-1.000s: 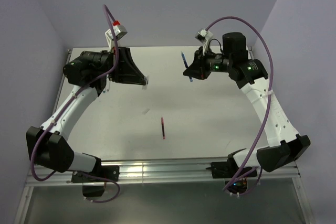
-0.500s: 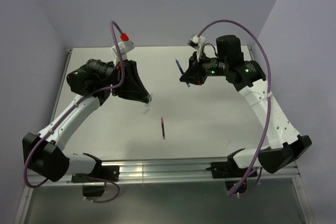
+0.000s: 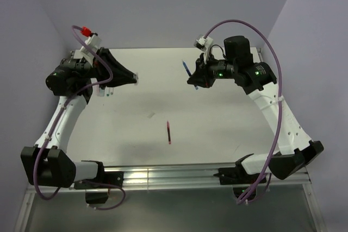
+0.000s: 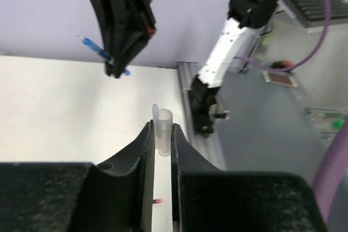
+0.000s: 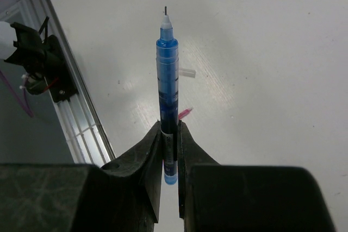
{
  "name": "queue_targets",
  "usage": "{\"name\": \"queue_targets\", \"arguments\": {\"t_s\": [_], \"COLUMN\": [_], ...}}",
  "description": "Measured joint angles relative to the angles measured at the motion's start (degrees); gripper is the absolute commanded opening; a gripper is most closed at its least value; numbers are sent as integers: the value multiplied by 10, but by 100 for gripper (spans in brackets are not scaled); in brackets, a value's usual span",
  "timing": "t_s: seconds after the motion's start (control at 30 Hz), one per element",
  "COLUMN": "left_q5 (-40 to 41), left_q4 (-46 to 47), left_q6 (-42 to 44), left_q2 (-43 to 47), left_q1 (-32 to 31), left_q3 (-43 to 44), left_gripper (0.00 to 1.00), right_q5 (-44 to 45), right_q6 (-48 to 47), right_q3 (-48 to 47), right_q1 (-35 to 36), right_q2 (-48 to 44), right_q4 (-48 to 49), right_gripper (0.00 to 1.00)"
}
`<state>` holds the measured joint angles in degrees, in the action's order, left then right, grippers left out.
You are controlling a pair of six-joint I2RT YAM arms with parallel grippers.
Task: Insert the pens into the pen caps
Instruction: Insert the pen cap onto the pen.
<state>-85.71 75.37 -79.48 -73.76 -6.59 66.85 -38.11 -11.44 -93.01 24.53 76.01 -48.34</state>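
The white worktop (image 3: 228, 129) has a red pen (image 3: 168, 132) lying near its middle. Above it hang the left gripper (image 3: 135, 77) and the right gripper (image 3: 197, 84), well apart and facing each other. The right gripper squeezes a blue pen (image 5: 167, 85), see-through, with its thin tip sticking out. The left gripper pinches a small clear cap (image 4: 163, 126), neither end toward the pen. Seen from the cap, the pen lies sideways, so I think it must turn first
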Motion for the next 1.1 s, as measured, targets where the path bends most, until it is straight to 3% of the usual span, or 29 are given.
{"name": "queue_targets", "arguments": {"t_s": [0.13, 0.33, 0.57, 0.87, 1.1], "left_q5": [-1, -2, -1, -3, -4], "left_q4": [3, 3, 4, 7, 10], "left_q6": [50, 55, 89, 334, 283], "left_q2": [-2, -34, -56, 11, -94], "left_q1": [26, 72, 165, 256, 308], "left_q3": [12, 82, 146, 42, 221], "left_gripper": [0, 0, 0, 0, 0], "right_q5": [7, 19, 29, 33, 45], "right_q6": [0, 0, 3, 15, 16], "right_q3": [-5, -16, -38, -52, -52], "right_q1": [3, 12, 27, 53, 70], "right_q2": [1, 5, 19, 35, 38], "right_q4": [-3, -4, -5, -5, -5], "right_gripper": [0, 0, 0, 0, 0]}}
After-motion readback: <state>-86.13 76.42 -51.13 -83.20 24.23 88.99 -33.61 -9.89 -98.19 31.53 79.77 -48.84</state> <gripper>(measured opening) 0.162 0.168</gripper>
